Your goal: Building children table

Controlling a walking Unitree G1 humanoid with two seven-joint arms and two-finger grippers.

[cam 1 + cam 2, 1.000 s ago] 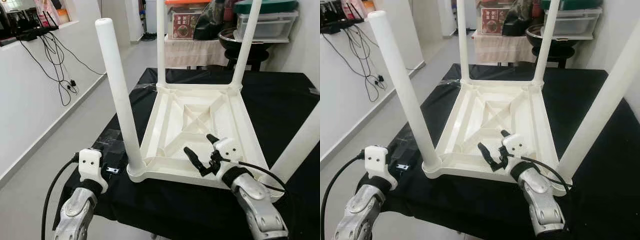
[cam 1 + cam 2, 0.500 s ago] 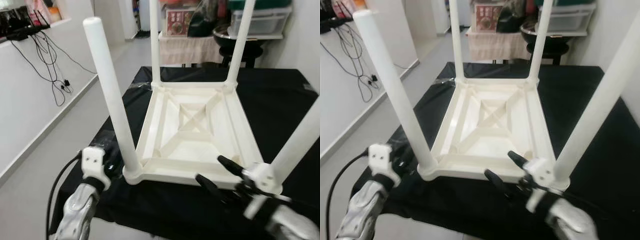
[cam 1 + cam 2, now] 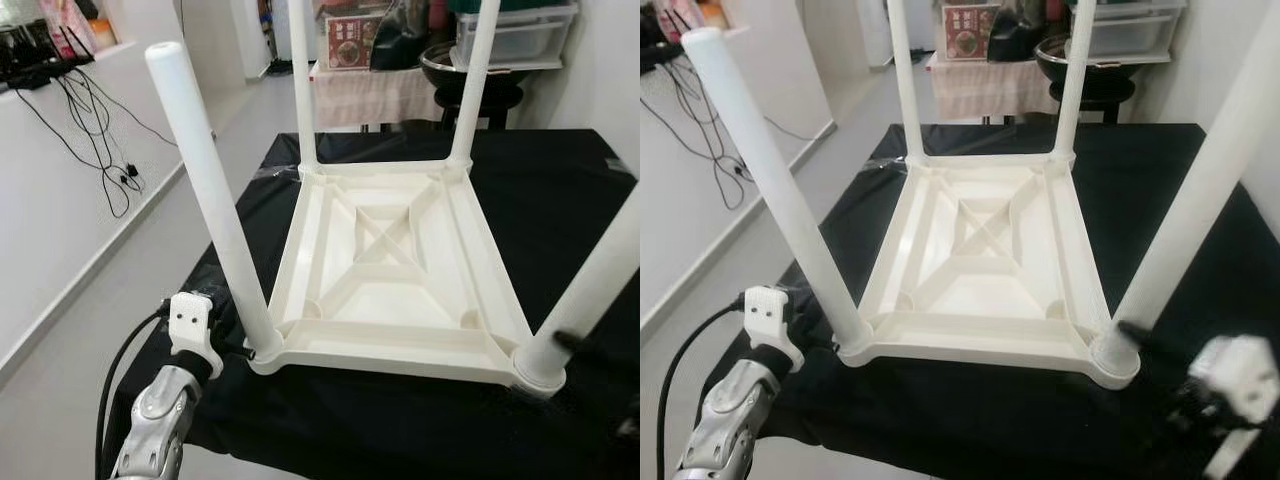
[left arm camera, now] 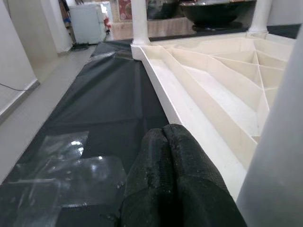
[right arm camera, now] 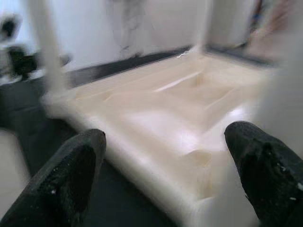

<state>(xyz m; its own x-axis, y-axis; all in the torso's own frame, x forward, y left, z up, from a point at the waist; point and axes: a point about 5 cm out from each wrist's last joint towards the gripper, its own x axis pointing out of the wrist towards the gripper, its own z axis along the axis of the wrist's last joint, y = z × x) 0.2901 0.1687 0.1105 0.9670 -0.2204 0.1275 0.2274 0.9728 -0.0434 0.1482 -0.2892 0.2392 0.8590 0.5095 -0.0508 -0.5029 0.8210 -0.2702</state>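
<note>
A white plastic children's table lies upside down on a black cloth, its legs pointing up. The near-left leg and the near-right leg stand in their corner sockets. My left gripper is shut with nothing in it, low beside the near-left corner, its tips close to the table's rim. My right gripper is open, its fingers spread wide. It hovers blurred just outside the near-right corner, with one finger close by the base of the near-right leg.
The black-covered worktable extends to the right and back. Clear tape lies on the cloth near my left gripper. A white wall with hanging cables runs along the left beside bare floor. Boxes and a dark bowl stand behind.
My right gripper has drawn back from above the table's underside to outside the near-right corner. The left gripper has edged closer to the near-left corner. The camera has shifted slightly.
</note>
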